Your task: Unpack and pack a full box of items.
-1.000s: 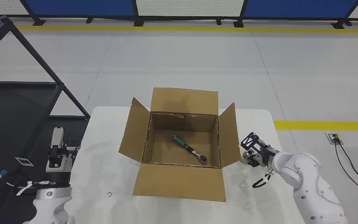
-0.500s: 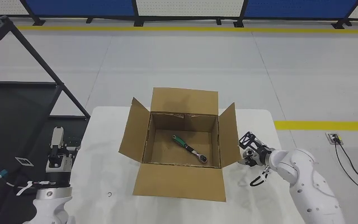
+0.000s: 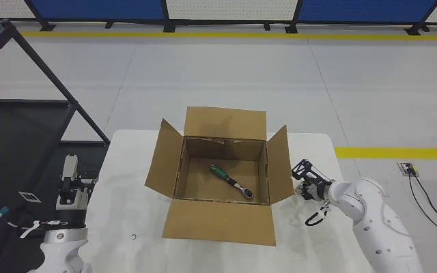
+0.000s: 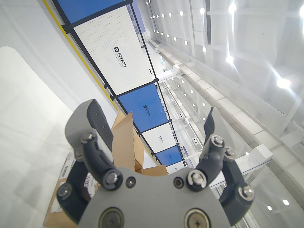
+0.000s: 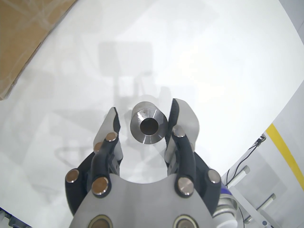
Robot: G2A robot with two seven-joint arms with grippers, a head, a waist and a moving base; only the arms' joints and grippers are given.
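Socket (image 5: 147,125) within parted right hand (image 5: 144,106) (wrist view); ratchet (image 3: 232,181) in box (image 3: 218,222) (top).

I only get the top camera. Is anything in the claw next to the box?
Observer: A small metal socket sits between the fingers of the right gripper, with a gap on one side.
Kid: What's the other claw doing?
Observer: The left gripper is open, pointing up at the ceiling lights.
Kid: Can its camera see the box?
Observer: Yes, the outer side of the box, with a printed label stuck on it.
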